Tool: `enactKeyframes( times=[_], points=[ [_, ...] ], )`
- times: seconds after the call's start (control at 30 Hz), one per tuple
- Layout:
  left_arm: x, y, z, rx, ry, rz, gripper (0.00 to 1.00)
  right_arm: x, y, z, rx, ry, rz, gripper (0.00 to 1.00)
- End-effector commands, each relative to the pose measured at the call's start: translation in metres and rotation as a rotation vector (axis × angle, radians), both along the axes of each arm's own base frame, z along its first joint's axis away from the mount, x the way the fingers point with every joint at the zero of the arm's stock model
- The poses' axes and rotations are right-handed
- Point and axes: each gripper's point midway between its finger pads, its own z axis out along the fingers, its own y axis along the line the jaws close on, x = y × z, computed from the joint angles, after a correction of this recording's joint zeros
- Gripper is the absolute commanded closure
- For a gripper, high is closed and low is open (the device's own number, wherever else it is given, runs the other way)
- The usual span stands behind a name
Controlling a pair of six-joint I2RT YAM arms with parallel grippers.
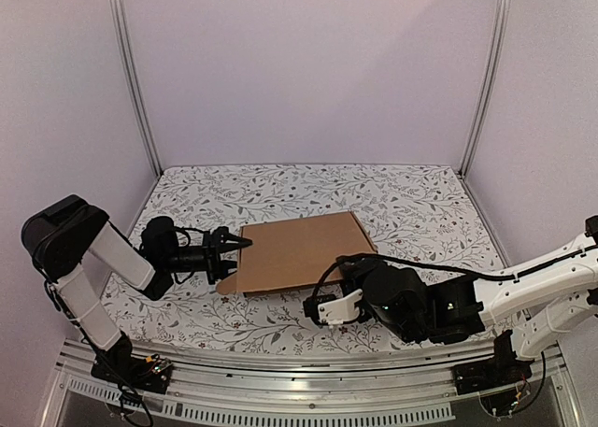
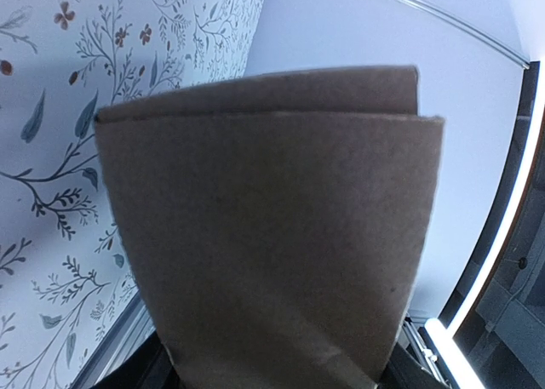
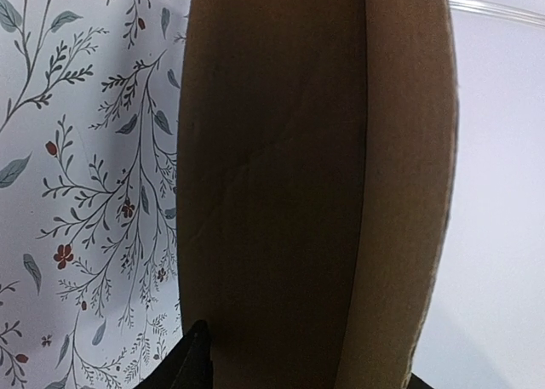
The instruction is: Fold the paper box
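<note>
The paper box (image 1: 299,249) is a brown cardboard sheet held up above the middle of the flowered table. My left gripper (image 1: 234,249) reaches in from the left and pinches its left edge. In the left wrist view the cardboard (image 2: 272,219) fills the space from finger to finger of that gripper (image 2: 281,380), a doubled layer showing at its far end. At the near right edge of the paper box sits my right gripper (image 1: 341,263). Its wrist view shows two cardboard layers (image 3: 281,193) standing between the jaws (image 3: 306,376), with the left finger (image 3: 196,359) against the brown edge.
The flowered tablecloth (image 1: 411,207) runs to pale walls with metal corner posts (image 1: 135,81) at back left and back right. A metal rail (image 1: 308,376) lines the near edge by the arm bases.
</note>
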Motion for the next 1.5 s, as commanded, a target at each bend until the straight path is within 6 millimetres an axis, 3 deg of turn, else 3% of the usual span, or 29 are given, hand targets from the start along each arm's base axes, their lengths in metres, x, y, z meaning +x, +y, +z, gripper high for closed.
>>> enactKeyframes(
  times=[0.0, 0.17, 0.3, 0.33, 0.4, 0.7, 1.07, 1.17, 1.37, 1.47],
  points=[
    [-0.01, -0.006, 0.016, -0.031, -0.053, -0.049, 1.0, 0.001, 0.0, -0.002, -0.005, -0.007, -0.019, 0.51],
    [-0.009, -0.007, 0.016, -0.029, -0.053, -0.048, 1.0, 0.002, -0.001, 0.0, 0.002, -0.007, -0.023, 0.51],
    [-0.009, -0.008, 0.018, -0.032, -0.056, -0.051, 1.0, 0.001, -0.001, -0.001, 0.012, 0.003, -0.02, 0.22],
    [-0.009, -0.008, 0.019, -0.033, -0.056, -0.051, 1.0, 0.0, -0.001, -0.002, 0.015, 0.008, -0.019, 0.04],
    [-0.008, -0.009, 0.02, -0.035, -0.06, -0.052, 1.0, 0.001, -0.001, -0.002, 0.023, 0.011, -0.029, 0.01],
    [-0.011, -0.012, 0.024, -0.039, -0.066, -0.064, 1.0, 0.014, 0.003, -0.014, 0.011, 0.012, -0.106, 0.01],
    [-0.014, -0.018, 0.032, -0.045, -0.079, -0.081, 1.0, 0.029, 0.0, -0.013, 0.028, 0.008, -0.164, 0.02],
    [-0.015, -0.019, 0.032, -0.045, -0.08, -0.085, 1.0, 0.031, 0.0, -0.012, 0.036, 0.012, -0.173, 0.11],
    [-0.017, -0.022, 0.032, -0.045, -0.079, -0.092, 1.0, 0.035, 0.001, -0.009, 0.048, 0.007, -0.19, 0.39],
    [-0.018, -0.023, 0.032, -0.045, -0.079, -0.093, 1.0, 0.036, 0.001, -0.008, 0.053, 0.003, -0.194, 0.46]
  ],
)
